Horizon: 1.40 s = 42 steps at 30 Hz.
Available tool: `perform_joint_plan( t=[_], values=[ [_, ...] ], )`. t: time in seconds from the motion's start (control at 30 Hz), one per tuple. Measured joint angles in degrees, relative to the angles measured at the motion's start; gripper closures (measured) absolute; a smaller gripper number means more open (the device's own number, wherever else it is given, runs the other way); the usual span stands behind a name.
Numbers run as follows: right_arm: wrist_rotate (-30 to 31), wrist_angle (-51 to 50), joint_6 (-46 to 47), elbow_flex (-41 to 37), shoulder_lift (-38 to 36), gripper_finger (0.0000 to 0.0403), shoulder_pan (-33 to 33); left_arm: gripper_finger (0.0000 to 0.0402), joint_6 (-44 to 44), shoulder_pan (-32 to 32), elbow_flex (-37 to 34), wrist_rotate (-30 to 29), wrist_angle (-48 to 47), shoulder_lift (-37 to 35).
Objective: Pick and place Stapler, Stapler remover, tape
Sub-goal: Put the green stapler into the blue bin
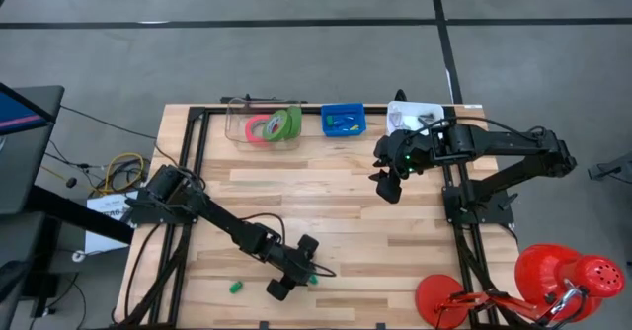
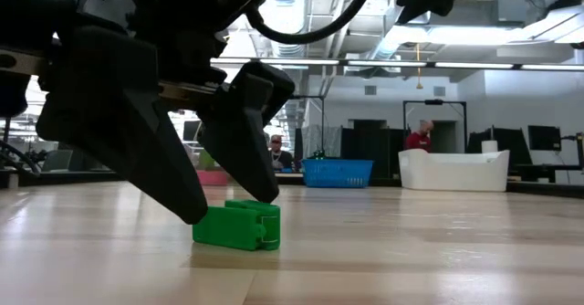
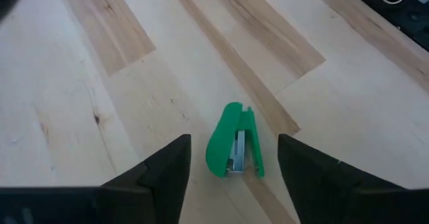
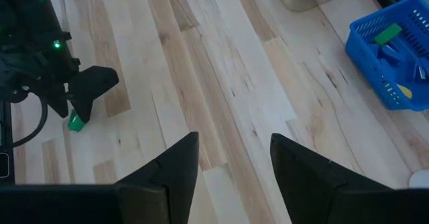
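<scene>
Left hand (image 3: pixel 231 163): hanging low over the near part of the bench (image 1: pixel 326 202), tilted down, its two dark fingers (image 2: pixel 137 131) standing apart on either side of the stapler and holding nothing; from the low view the fingertips are reaching down to the wood right beside it.
Stapler (image 3: pixel 234 142): lying flat and green on the bench between the left fingers, its metal mouth showing, not gripped.
Small green piece (image 1: pixel 236 287): sitting on the near bench, a little left of the left hand.
Right hand (image 1: pixel 387 184): hovering above the far right part of the bench, pointing down, fingers parted, carrying nothing.
Tape (image 1: pixel 274 125): pink-red and green rolls resting in the clear box (image 1: pixel 237 132) at the far edge.
Blue basket (image 1: pixel 343 121): standing just beside the clear box, small coloured pieces inside.
Writing: none that can be read.
</scene>
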Motion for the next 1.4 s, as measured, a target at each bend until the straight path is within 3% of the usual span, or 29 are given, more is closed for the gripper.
perform_joint_plan(
  t=[0.17,0.6,1.0,1.4],
  values=[
    [0.02,0.00,0.02,0.00,0.00,0.0226,0.00,0.0208,0.00,0.00,0.00,0.14,-0.02,-0.02],
    [0.02,0.07,0.02,0.00,0.00,0.0226,0.00,0.0209,-0.02,0.07,0.00,-2.35,0.03,-0.08],
    [0.02,0.37,0.48,0.00,-0.02,0.0226,0.11,0.0134,-1.41,-0.94,0.81,-2.37,0.56,-0.96],
    [0.02,2.58,0.20,0.00,-0.02,0.0226,0.11,0.0143,-3.23,-1.01,0.68,-2.63,-0.96,-0.10]
  ],
)
